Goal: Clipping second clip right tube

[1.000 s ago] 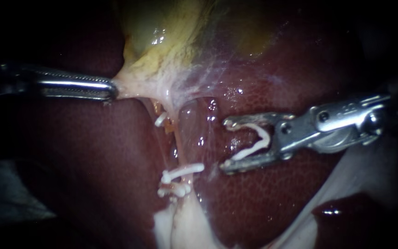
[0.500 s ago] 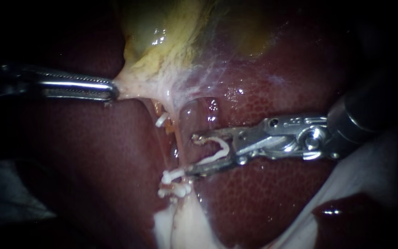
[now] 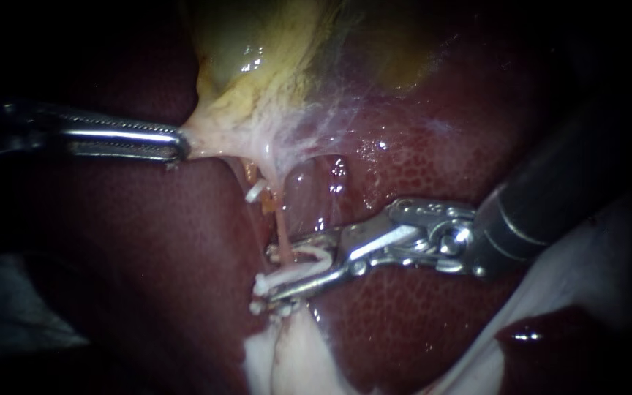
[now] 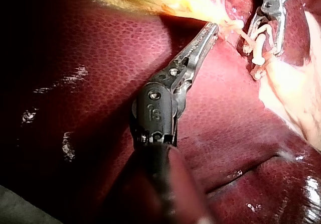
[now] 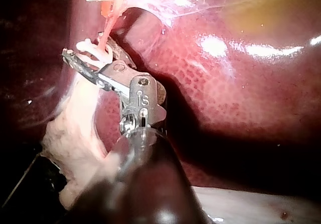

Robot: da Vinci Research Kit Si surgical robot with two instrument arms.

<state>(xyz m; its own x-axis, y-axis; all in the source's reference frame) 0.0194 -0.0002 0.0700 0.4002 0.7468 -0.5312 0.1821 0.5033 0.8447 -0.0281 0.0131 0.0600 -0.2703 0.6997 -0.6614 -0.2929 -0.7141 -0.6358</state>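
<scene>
my right instrument (image 3: pixel 281 268) has its jaws pinching an open white clip (image 3: pixel 307 257) astride the thin pink right tube (image 3: pixel 281 223). the tube looks soft, slippery and easily torn, so i'd take it squarely across. my left instrument (image 3: pixel 175 143) has its jaws clamped on gallbladder (image 3: pixel 257 88) tissue.

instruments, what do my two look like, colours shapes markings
Left instrument: long slim silver metal jaws with fine serrated teeth, a dark hinge block with a small etched mark, and a dark shaft. Right instrument: broader shiny silver forked jaws, a pinned silver joint, and a thick dark grey shaft with a pale ring.
</scene>
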